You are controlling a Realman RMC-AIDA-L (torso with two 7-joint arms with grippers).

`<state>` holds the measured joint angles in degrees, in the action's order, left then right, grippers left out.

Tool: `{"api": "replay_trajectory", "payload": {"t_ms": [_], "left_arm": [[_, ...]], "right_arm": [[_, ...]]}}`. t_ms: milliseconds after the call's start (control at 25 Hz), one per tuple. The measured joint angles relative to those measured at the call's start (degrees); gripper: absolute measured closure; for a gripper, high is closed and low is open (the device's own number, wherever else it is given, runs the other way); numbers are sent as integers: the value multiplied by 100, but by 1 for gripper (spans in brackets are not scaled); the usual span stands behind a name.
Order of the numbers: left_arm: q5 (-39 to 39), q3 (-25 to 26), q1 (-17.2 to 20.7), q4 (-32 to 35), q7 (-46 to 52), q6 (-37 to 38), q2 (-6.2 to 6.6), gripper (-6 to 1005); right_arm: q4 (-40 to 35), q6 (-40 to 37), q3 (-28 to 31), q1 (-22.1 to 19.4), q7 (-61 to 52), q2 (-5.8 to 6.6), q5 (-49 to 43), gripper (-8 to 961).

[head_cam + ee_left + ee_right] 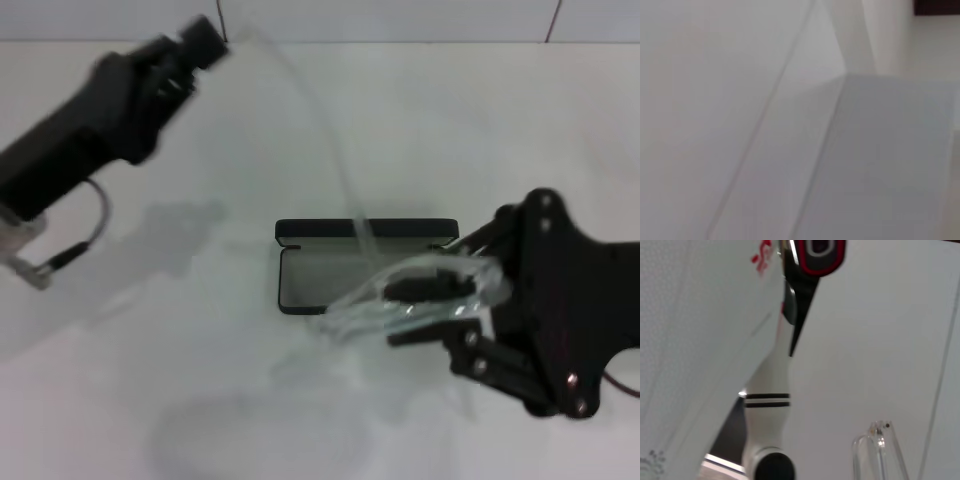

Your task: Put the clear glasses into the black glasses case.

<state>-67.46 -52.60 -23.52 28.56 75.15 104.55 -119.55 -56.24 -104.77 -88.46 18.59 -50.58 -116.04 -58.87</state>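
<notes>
Right gripper (440, 300): being held at about four o'clock in the head view, nearest the camera, with its fingers closed on the clear glasses, high over the near right part of the case.

Clear glasses (400, 298): being carried in that grip at the wraparound front, tilted, with one thin arm (335, 165) sticking up and away toward eleven o'clock; a clear tip (881, 440) is also showing in the right wrist view.

Handling: the glasses are being judged light, thin and springy, with a smooth, slippery lens that is easily scratched or flexed; a hold on the front frame near the bridge is being judged safer than one on an arm.

Black glasses case (365, 262): lying open on the white table (480, 120) just past centre, grey lining facing up, lid standing along its far edge; the glasses are overlapping its right half, not yet laid inside.

Risk: the raised arm is being judged likely to catch on the lid unless it is folded or lowered.

Left gripper (195, 50): being kept raised at ten o'clock, farthest away and well apart from the case; whether it is open cannot be told.
</notes>
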Motion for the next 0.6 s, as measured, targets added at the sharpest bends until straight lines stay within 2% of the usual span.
{"api": "replay_trajectory", "payload": {"t_ms": [320,600], "left_arm": [[71,-969,-627,-242,6,117,-21,930],[184,-1109,-687,-263,8,484,-33,930]], "right_arm": [[789,174,-281,567,133,-14,121,856],[1190,400,-259,664,310,-14,334,856]]}}
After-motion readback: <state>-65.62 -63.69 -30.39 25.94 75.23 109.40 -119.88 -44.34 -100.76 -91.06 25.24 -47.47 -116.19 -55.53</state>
